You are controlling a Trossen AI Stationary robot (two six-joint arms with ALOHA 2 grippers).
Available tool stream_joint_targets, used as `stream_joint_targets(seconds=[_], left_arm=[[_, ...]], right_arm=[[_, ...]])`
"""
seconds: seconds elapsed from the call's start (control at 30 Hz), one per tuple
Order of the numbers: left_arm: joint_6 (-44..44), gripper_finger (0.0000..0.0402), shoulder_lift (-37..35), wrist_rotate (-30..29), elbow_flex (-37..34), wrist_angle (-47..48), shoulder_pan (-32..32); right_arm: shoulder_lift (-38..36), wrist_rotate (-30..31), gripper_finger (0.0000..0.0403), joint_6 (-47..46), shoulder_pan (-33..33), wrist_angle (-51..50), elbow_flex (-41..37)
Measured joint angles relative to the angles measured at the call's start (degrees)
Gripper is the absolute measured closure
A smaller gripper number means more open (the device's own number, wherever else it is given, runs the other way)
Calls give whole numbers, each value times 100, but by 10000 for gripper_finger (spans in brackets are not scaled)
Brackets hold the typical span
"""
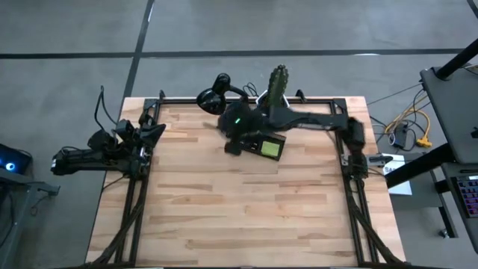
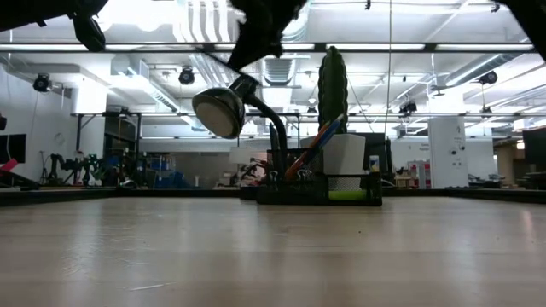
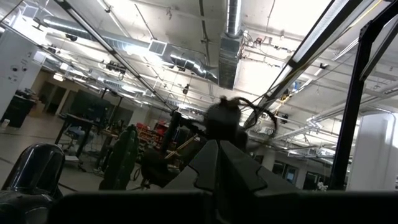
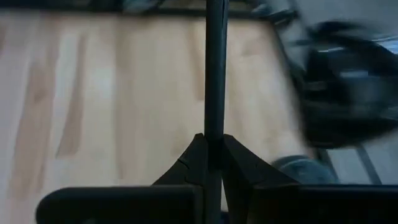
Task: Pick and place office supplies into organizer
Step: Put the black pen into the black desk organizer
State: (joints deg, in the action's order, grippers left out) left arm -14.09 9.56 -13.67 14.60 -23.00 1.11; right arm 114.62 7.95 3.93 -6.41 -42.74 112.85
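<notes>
The right hand (image 4: 213, 144) is clamped on a thin dark pen (image 4: 214, 68). In the right wrist view its two fingers (image 4: 186, 165) meet around the shaft, and the pen runs straight out ahead of them over the bare wooden counter (image 4: 112, 93).

From above, the right arm reaches across the back of the counter, its hand over the left end of the organizer (image 1: 263, 145). There it hides whatever lies beneath it, so I cannot tell whether the pen's tip is inside a compartment.

The organizer stands near the back middle of the counter, just in front of the cactus pot (image 1: 277, 88) and beside the lamp (image 1: 211, 98). A lime-green pad (image 1: 269, 148) shows in its right part. In the low view an orange pencil (image 2: 309, 152) leans up out of the organizer, with the green pad low on its right side.

The left hand (image 1: 154, 131) rests with its fingers together at the counter's left edge, well away from the organizer, holding nothing.
</notes>
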Motion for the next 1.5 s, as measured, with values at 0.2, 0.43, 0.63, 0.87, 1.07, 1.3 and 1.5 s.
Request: stream_joint_targets(seconds=[0.2, 0.43, 0.63, 0.87, 1.07, 1.3, 1.5], left_arm=[[-4, 402, 0, 2, -1, -2, 1], [-4, 402, 0, 2, 1, 0, 2], [-4, 402, -1, 1, 0, -1, 1], [-3, 402, -2, 0, 1, 0, 1], [-2, 402, 0, -2, 0, -4, 1], [-4, 402, 0, -2, 0, -1, -1], [-4, 402, 2, -2, 1, -3, -1]], right_arm=[[-1143, 149, 390, -678, -433, 1682, -1694], [-1969, 781, 390, -1468, -576, 5017, -4147], [-1987, 1986, 390, -2130, -469, 7121, -5458], [-1938, 2986, 390, -2577, -323, 7523, -5998], [-1767, 3169, 390, -3041, -333, 7532, -6027], [-1497, 3271, 390, -3376, -324, 7455, -5875], [-1403, 3449, 390, -3404, -324, 7461, -5877]])
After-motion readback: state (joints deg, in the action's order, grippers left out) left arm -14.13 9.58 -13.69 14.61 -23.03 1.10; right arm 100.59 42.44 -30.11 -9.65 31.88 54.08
